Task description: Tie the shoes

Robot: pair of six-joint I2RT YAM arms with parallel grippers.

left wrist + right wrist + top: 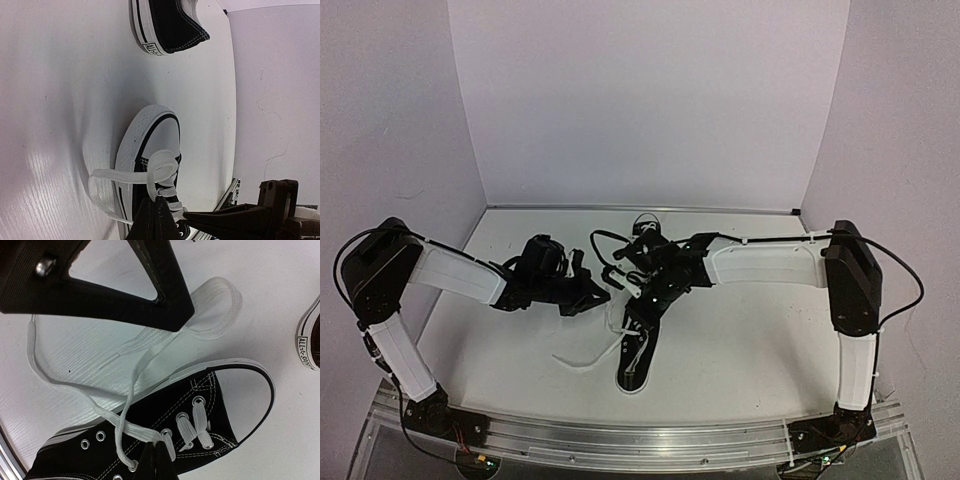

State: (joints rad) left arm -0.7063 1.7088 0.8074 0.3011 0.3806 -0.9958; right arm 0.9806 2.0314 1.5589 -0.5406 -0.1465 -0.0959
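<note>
One black sneaker with a white toe cap lies at the table's middle front, laces loose. It shows in the left wrist view and the right wrist view. My left gripper is shut on a strand of the white lace, held in a loop beside the shoe; it also shows in the right wrist view. My right gripper is shut on the lace at the eyelets. The second sneaker lies further back, its heel at the right wrist view's edge.
White lace ends trail on the table left of the shoe. The two grippers are close together, the right above the shoe and the left beside it. White walls enclose the back and sides, and a metal rail runs along the near edge.
</note>
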